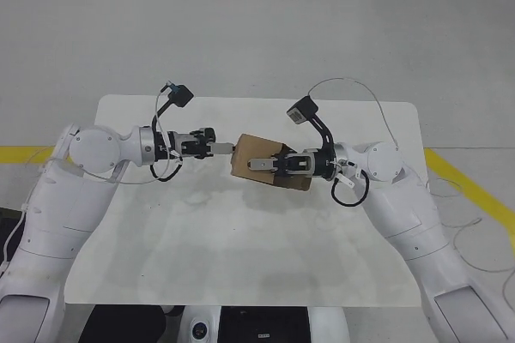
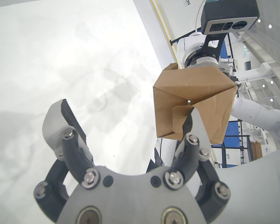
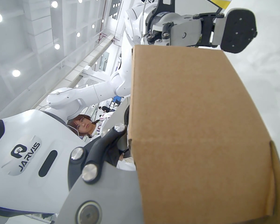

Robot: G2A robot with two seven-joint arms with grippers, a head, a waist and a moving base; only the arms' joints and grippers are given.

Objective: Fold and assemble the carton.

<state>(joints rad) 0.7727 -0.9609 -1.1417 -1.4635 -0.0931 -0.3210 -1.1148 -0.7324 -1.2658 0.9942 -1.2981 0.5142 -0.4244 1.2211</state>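
Observation:
A brown cardboard carton (image 1: pixel 251 146) hangs above the middle of the white table (image 1: pixel 240 257), partly folded into a box. My right gripper (image 1: pixel 270 163) is shut on it from the right, one finger lying along its top face. In the right wrist view the carton (image 3: pixel 196 129) is close up, with one finger (image 3: pixel 102 141) beside its wall. My left gripper (image 1: pixel 225 151) is at the carton's left end, open. In the left wrist view one of its fingertips (image 2: pixel 191 120) touches a small end flap of the carton (image 2: pixel 200 89); the other fingertip (image 2: pixel 67 115) is free over the table.
The white table's back edge (image 1: pixel 257 101) lies just behind the carton. A yellow floor line (image 1: pixel 472 184) runs past the table on both sides. Bare tabletop stretches in front of the arms.

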